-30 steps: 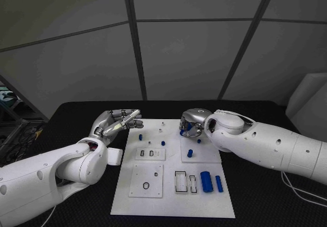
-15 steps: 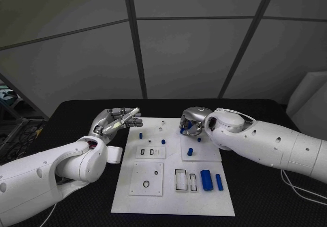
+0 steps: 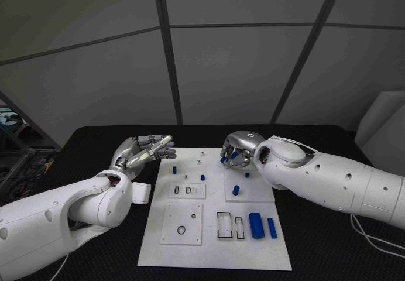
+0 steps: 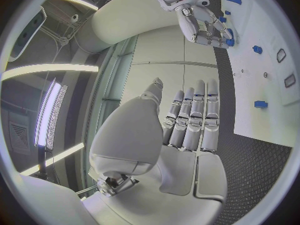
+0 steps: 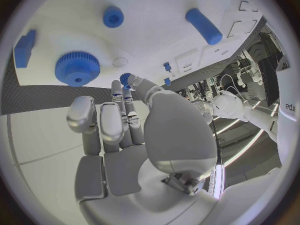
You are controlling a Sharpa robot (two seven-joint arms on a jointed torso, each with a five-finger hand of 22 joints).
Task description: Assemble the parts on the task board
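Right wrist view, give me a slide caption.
Right hand pinches a small blue part above the task board.

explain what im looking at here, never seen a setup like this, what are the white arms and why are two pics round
It is a two-armed robot at a black table. The square picture comes from a camera on its head, looking down. The two round ones come from fisheye cameras at its wrists, behind each hand.

On the table lies the task board, a white plate with small blue parts, such as two blue cylinders near its right edge and a blue gear in the right wrist view.

The left hand hovers beside the board, fingers apart, holding nothing. The right hand is over the board's far side and seems to pinch a small blue part in its fingers.
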